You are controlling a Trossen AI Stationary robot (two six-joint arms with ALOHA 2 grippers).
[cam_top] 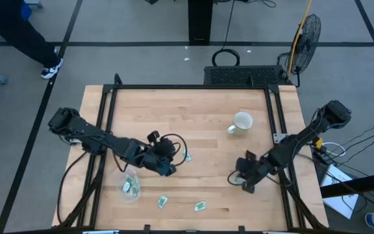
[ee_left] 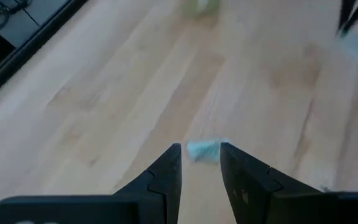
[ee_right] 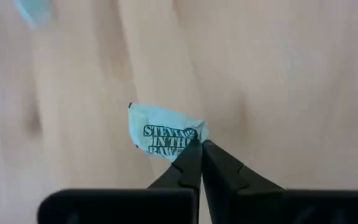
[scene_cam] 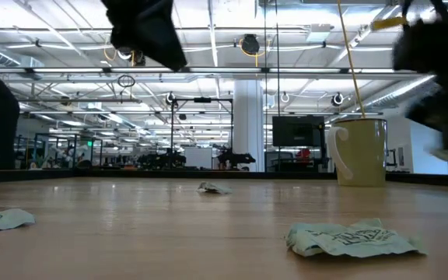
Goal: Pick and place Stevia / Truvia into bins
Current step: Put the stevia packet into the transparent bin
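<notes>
Pale green-and-white Stevia packets lie flat on the wooden table: one [cam_top: 163, 201] and another [cam_top: 200, 207] near the near edge, and a third [cam_top: 187, 156] at mid-table. The clear bowl [cam_top: 130, 187] stands near the near-left corner with packets inside. My left gripper [cam_top: 165, 167] hovers just right of the bowl, part open and empty. My right gripper [cam_top: 242, 180] is over the table's right half, shut on another packet [ee_right: 166, 134]. In the low view both arms hang above the table top. My left gripper holds nothing between its two fingertips [ee_left: 174, 155]; a packet shows past the tips. It lies on the table below. My right gripper pinches its packet by one corner [ee_right: 193, 140] between the shut fingertips. The rest of the packet sticks out past the tips, lifted clear of the table.
A cream-white mug [cam_top: 241, 123] stands upright on the far right part of the table, also seen in the low view [scene_cam: 362, 152]. Black frame rails [cam_top: 187, 87] run along the table's far, left and right sides. A person's leg and shoe [cam_top: 50, 67] show on the floor beyond the far-left corner.
</notes>
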